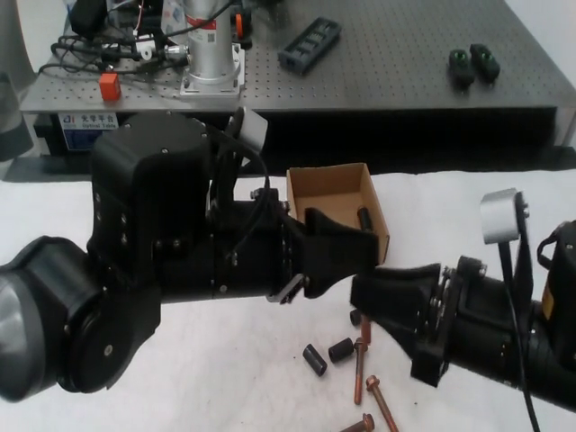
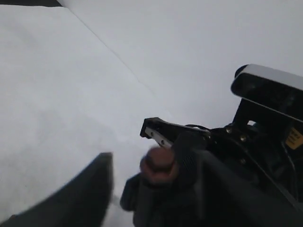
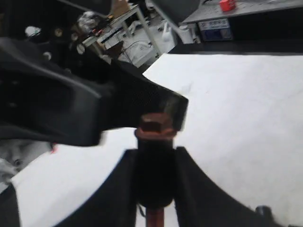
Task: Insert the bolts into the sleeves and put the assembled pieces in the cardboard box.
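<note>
Nearest, on the white cloth (image 1: 225, 378): three loose copper bolts (image 1: 360, 355) and a few loose black sleeves (image 1: 313, 360), scattered close together, none joined. Just beyond them, right gripper (image 3: 155, 158): clamped on a black sleeve (image 3: 154, 177) that has a bolt (image 3: 155, 125) through it, with the hexagonal head proud at one end and the shank showing at the other. Left gripper (image 1: 355, 252): tip to tip with the right one, fingers (image 2: 97, 189) parted and standing off the bolt head (a strip of cloth shows between). Behind it, cardboard box (image 1: 337, 184): open-topped, upright on the cloth, with one dark cylindrical piece (image 1: 364, 219) inside near the right-hand wall; I cannot tell whether it carries a bolt. Farthest, perforated metal table (image 1: 405, 81): black tray (image 1: 310, 43), orange block (image 1: 109, 85), silver post (image 1: 211, 45).
</note>
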Robot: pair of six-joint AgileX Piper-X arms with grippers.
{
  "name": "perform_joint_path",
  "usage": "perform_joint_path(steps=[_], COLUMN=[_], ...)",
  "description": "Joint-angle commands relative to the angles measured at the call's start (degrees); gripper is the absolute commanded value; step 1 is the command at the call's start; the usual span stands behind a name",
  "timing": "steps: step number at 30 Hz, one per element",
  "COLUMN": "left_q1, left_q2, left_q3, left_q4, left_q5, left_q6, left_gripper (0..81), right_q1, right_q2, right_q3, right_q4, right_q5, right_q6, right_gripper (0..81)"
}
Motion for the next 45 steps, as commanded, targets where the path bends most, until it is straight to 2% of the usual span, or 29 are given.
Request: perform_joint_path(steps=[1, 2, 4, 8, 12, 19, 24, 25, 26, 28, 31, 32, 37, 45], left_q1=[0.61, 0.96, 1.67, 2.36, 2.36, 2.36, 0.15, -0.55, -1.41, -3.16, -5.68, -6.31, -8.6, -12.97], left_q2=[-0.57, -0.57, -0.57, -0.57, -0.57, -0.44, 0.56, 1.32, 2.54, 5.81, 11.44, 13.57, 23.42, 34.27], left_q3=[-0.16, -0.16, -0.16, -0.16, -0.16, -0.16, -0.82, -1.42, -2.5, -5.09, -10.83, -12.94, -22.91, -34.03], left_q4=[0.61, 1.82, 4.69, 11.88, 21.28, 33.33, 34.72, 35.45, 36.64, 39.04, 43.91, 45.74, 54.15, 62.15], left_q5=[-3.95, -5.64, -7.25, -8.43, -9.11, -14.51, -15.2, -15.2, -15.2, -16.11, -19.38, -19.88, -21.17, -27.85], left_q6=[-0.71, -0.71, -0.71, 4.63, 11.23, 23.78, 28.97, 30.58, 32.38, 35.04, 39.95, 41.46, 47.94, 54.48], left_gripper=[54.3, 51.5, 47.5, 46.7, 46.7, 46.7, 40.7, 39.4, 38.4, 38.4, 38.3, 38.3, 38.3, 38.3], right_q1=[-3.45, -5.0, -8.14, -12.28, -12.68, -11.5, -11.45, -11.45, -11.45, -11.45, -11.78, -11.94, -13.24, -14.78], right_q2=[0.67, 1.61, 4.82, 17.47, 32.29, 54.34, 63.94, 64.9, 65.82, 66.45, 65.43, 64.74, 57.13, 43.37], right_q3=[-0.95, -1.92, -5.53, -19.23, -34.76, -61.49, -72.17, -73.18, -74.02, -74.55, -74.55, -74.55, -74.16, -64.92], right_q4=[-1.46, -1.0, 1.64, 10.9, 19.78, 41.72, 51.53, 52.71, 53.61, 53.8, 52.49, 52.35, 55.2, 54.71], right_q5=[9.8, 12.73, 14.23, 14.37, 16.59, 23.21, 23.59, 23.58, 23.45, 22.54, 19.83, 18.97, 15.67, 15.03], right_q6=[-3.01, -4.19, -5.8, -11.64, -14.9, -17.89, -18.26, -18.26, -18.26, -18.26, -18.26, -18.26, -18.26, -18.36], right_gripper=[1.8, 1.8, 1.8, 1.8, 1.8, 1.8, 1.5, 0.2, 3.3, 15.1, 40.1, 43.1, 31.8, 31.5])
